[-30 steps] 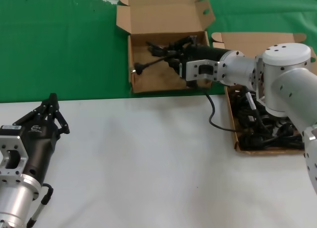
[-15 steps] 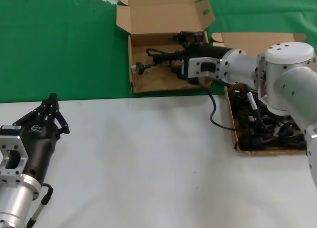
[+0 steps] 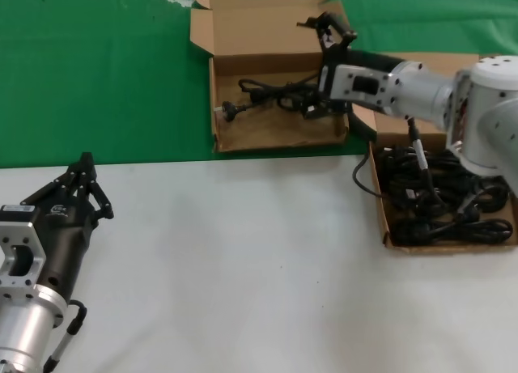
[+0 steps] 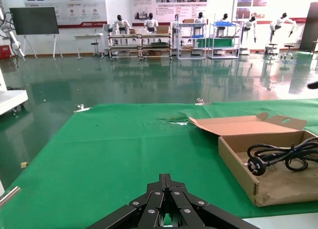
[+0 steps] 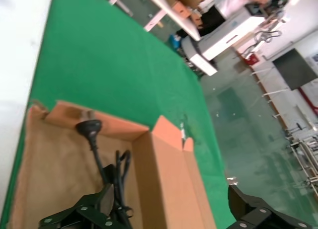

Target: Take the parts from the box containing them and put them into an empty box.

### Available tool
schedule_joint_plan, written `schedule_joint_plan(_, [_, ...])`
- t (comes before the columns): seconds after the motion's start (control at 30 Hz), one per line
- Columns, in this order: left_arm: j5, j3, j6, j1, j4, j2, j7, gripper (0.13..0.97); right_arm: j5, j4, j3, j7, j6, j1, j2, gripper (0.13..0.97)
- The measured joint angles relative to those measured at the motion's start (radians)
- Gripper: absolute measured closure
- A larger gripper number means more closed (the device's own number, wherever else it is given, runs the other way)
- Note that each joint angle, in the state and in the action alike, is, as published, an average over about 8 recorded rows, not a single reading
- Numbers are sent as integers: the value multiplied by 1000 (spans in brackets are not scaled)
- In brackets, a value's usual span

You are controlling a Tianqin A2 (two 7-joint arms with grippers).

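My right hand [image 3: 328, 27] is hovering spread over one limp cord [image 3: 267, 94]; the remaining cords [image 3: 441, 199] are looking light, best pinched mid-coil

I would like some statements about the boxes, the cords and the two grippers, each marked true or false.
1. A black power cord lies in the darker brown box. True.
2. The right gripper is shut on a cord. False: it is open and holds nothing.
3. The lighter tan box holds no cords. False: several black cords lie in it.
4. The left gripper is over the white table, far from both boxes. True.
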Motion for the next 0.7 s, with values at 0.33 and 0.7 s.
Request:
schedule_joint_plan(0.33, [0,0,0,0,0,0,0,958,-1,224,10,161,-50,-104,74,249])
schedule_joint_plan(0.7, [0,0,0,0,0,0,0,958,-19,442,-7,310,-34,-217,136,149])
